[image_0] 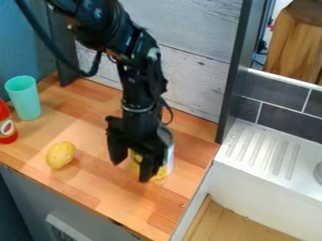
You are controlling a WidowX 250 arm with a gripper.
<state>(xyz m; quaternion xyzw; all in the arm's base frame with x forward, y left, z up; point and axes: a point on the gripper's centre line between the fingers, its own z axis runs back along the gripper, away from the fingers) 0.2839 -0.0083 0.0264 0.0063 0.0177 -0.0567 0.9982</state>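
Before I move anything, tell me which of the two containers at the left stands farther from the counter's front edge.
The turquoise cup; the red bottle stands closer to that edge.

We see a pale, shiny thing [170,156] with yellow patches on the worktop [129,203]. Part of it is hidden, so we can't tell its whole shape or if it stands up straight.

Fixed camera high before the table [94,188], slanting down toward the plank wall [192,70], middling distance, ribbed drainboard [261,153] at right.
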